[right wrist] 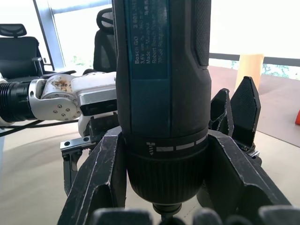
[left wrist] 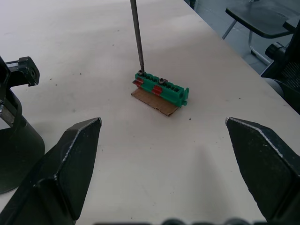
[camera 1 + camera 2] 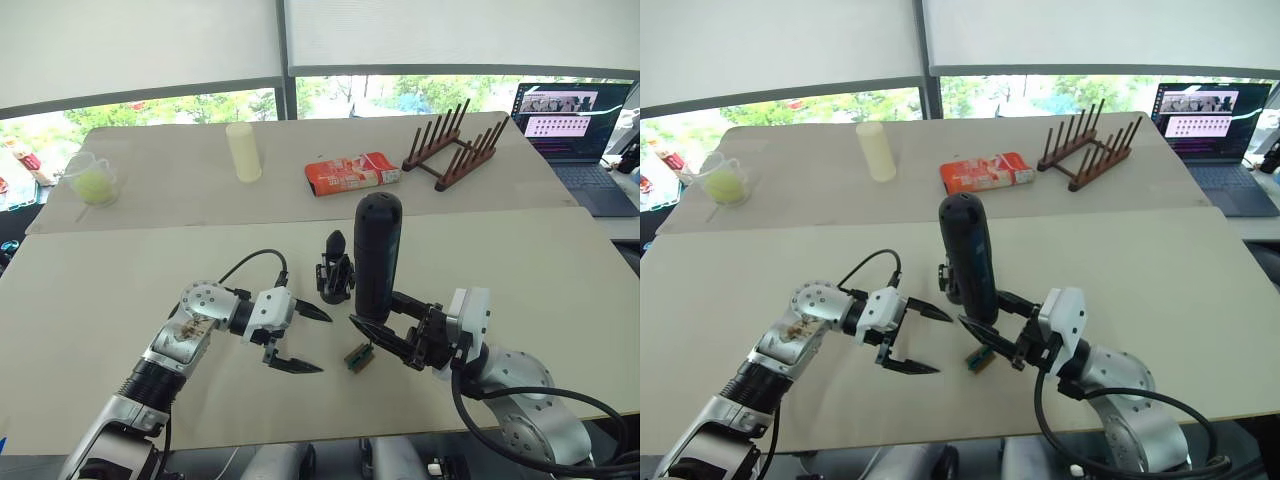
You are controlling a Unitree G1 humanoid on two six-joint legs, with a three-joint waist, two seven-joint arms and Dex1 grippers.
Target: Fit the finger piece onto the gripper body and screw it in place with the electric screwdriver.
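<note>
Electric screwdriver (image 3: 377, 255) upright, clamped in right gripper (image 3: 385, 335); left gripper (image 3: 305, 340) spread apart, empty.

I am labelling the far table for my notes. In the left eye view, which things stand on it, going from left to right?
Clear cup with a yellow-green ball → pale yellow cylinder → red packet → wooden rack.

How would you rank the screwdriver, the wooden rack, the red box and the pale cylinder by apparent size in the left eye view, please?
1. Screwdriver, though it stands nearest the camera.
2. Wooden rack.
3. Red box.
4. Pale cylinder.
The rack and box look close; the order is unsure.
</note>
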